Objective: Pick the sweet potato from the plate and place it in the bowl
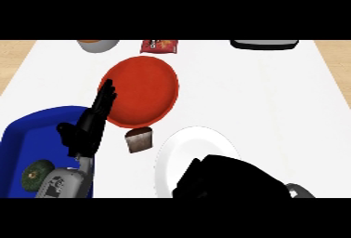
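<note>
The right hand [230, 179] lies curled over the white plate [195, 139], hiding the sweet potato and its hold, so a carry toward the red bowl [142, 90] risks clipping the open left hand [87, 128] alongside.

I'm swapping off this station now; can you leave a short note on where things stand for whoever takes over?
Left hand: open, fingers straight, resting upright between the blue tray and the red bowl.
Right hand: lowered over the white plate, back of the hand toward the camera; whether its fingers are open or shut cannot be seen.
Sweet potato: not visible, possibly hidden under the right hand.
Red bowl holds nothing.
Done: right hand is at the plate.
Left: confirm the grasp, lift, carry to the red bowl, release.
</note>
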`<control>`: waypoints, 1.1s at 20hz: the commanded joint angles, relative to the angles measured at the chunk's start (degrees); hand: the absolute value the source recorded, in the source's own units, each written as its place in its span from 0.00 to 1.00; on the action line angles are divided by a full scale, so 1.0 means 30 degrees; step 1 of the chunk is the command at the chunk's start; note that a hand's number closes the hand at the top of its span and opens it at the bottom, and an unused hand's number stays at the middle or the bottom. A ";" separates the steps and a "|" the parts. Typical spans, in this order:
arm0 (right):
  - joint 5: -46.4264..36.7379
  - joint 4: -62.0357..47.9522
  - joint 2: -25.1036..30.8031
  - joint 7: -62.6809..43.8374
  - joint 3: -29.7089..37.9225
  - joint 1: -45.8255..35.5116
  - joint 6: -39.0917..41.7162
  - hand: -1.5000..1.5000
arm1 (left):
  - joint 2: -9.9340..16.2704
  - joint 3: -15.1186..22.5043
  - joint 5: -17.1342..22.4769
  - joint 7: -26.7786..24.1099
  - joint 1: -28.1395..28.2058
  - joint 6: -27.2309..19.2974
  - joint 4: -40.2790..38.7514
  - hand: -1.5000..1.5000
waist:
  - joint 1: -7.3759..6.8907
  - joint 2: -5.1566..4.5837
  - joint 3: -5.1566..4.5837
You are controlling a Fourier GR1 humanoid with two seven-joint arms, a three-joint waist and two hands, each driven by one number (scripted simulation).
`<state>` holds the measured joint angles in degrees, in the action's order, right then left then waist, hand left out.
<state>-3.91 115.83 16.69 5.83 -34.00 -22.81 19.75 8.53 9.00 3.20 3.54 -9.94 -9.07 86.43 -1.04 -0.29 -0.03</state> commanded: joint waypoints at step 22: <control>-0.8064 -2.0072 -0.3792 0.6339 0.4668 -1.1421 -0.4280 1.00 | -0.0434 -0.0382 -0.0588 0.0704 -0.0823 0.0353 0.0087 0.50 | -0.0223 -0.0098 0.0007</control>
<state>-23.30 67.35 8.14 18.94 -20.52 -54.16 12.51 7.98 7.44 2.24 4.16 -10.30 -7.53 87.00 -1.47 -0.43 -0.02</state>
